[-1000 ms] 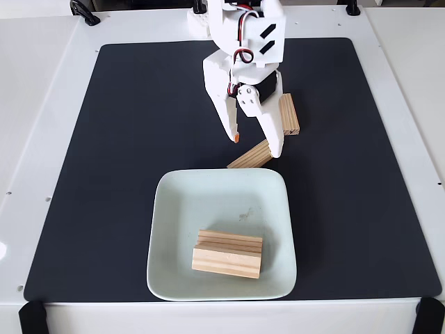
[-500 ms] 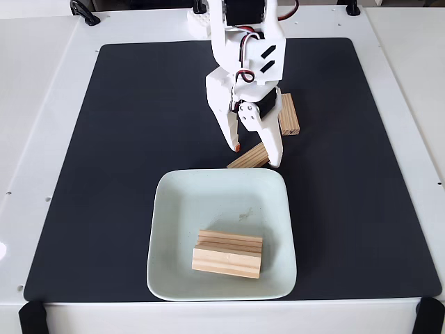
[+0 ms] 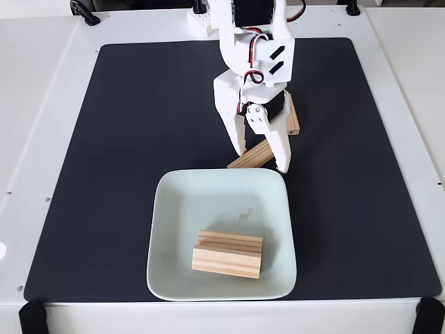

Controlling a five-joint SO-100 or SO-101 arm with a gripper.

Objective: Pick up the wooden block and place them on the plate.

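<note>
- Just above the top edge of the plate, on the black mat, we see a wooden block lying slantwise, its long axis running from lower left to upper right.
- Our gripper stands spread over it, one finger on each side, not yet pinching.
- Another block waits behind the arm, and two blocks lie on the plate.

The fixed view looks steeply down from the front edge of the table, facing the arm's base.
</note>
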